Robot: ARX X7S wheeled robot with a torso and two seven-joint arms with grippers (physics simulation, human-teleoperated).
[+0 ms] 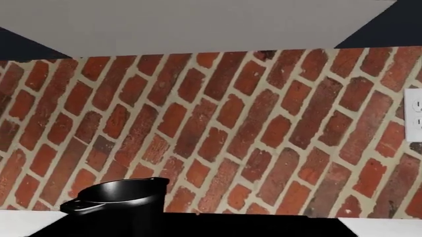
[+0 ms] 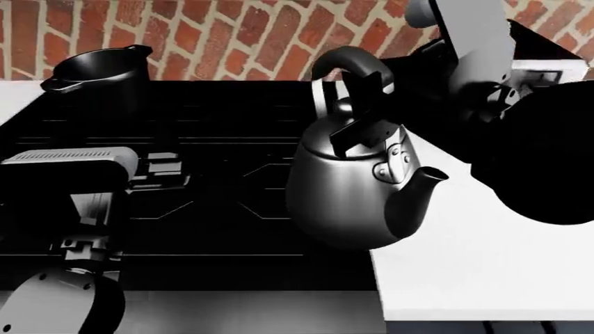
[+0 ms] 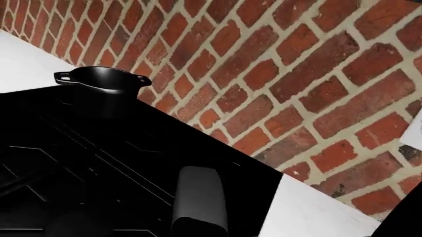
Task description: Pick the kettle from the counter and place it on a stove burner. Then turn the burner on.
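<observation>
Right now the right gripper point(image 2: 357, 104) is clamped on the arched handle of the kettle point(image 2: 348, 188), which hangs tilted over the stove point(image 2: 222, 209) at its right edge, beside the counter point(image 2: 483, 271). Carry it left, level it, and lower it onto a near burner. A black pot point(image 2: 97, 73) occupies the far left burner. The left gripper point(image 2: 163, 170) hovers low at near left; I cannot tell its jaws' state.
</observation>
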